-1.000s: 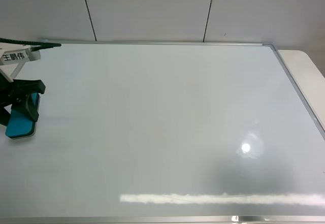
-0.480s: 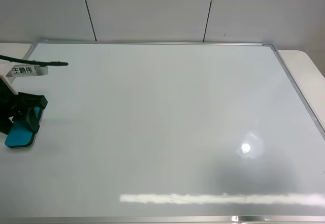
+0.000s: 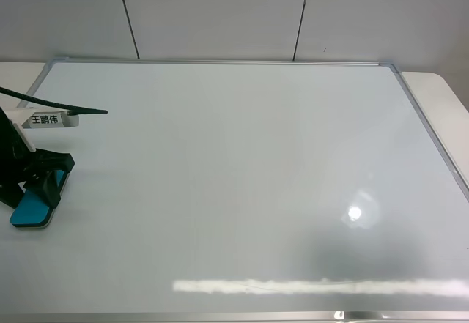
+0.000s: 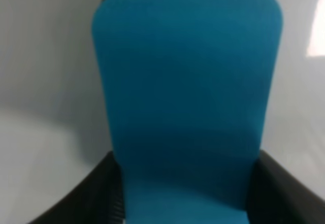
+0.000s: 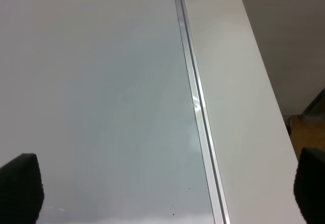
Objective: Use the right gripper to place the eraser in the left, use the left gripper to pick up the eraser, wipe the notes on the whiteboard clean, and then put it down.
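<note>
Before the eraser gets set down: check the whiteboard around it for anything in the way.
Nothing visible. The left gripper holds the eraser on the whiteboard, which shows only glare; no notes or other objects.

You are looking down on a whiteboard [image 3: 242, 184] that fills nearly the whole exterior high frame, its thin silver frame running along the top, the right side and the bottom edge. Its glossy white face shows a bright round glare spot at lower right and a long pale streak of reflection near the bottom. At the far left of the frame, about mid-height, the eraser [image 3: 33, 209] rests flat on the board, teal top up, thin dark base against the surface. Beyond the board's right edge you can see a strip of pale tabletop [image 3: 440, 110], with its rounded corner at upper right.
</note>
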Robot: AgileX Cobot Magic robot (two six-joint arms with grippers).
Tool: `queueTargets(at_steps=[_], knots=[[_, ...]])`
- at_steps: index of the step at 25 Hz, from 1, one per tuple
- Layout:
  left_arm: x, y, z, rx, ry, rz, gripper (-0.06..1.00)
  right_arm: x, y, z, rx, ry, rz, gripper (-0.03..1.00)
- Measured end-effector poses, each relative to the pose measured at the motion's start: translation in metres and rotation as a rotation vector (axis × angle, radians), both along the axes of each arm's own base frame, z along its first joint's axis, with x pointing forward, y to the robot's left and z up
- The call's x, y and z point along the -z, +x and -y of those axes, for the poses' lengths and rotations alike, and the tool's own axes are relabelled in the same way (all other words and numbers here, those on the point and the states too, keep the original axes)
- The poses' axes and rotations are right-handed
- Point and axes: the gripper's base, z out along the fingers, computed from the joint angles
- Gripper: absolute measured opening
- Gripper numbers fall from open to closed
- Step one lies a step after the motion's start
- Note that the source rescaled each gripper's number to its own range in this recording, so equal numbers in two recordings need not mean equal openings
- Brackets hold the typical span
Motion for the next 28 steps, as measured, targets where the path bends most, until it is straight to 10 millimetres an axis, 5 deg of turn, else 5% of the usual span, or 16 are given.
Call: queueTargets(at_steps=[7, 8, 11, 14, 22, 28], knots=[[0.000, 0.000, 0.000, 0.000, 0.004, 0.000, 0.06, 0.000, 0.000, 0.000, 0.000, 0.000, 0.000, 0.99], [0.000, 0.000, -0.001, 0.009, 0.008, 0.001, 0.13, 0.000, 0.000, 0.000, 0.000, 0.000, 0.000, 0.99], [0.000, 0.001, -0.001, 0.018, 0.014, 0.007, 0.72, 0.000, 0.000, 0.000, 0.000, 0.000, 0.000, 0.99], [0.000, 0.001, -0.002, 0.025, 0.020, 0.009, 0.95, 0.000, 0.000, 0.000, 0.000, 0.000, 0.000, 0.99], [-0.006, 0.001, -0.003, 0.030, 0.027, 0.045, 0.99, 0.000, 0.000, 0.000, 0.000, 0.000, 0.000, 0.99], [-0.070, -0.004, -0.003, 0.028, 0.039, 0.402, 0.99, 0.000, 0.000, 0.000, 0.000, 0.000, 0.000, 0.99]])
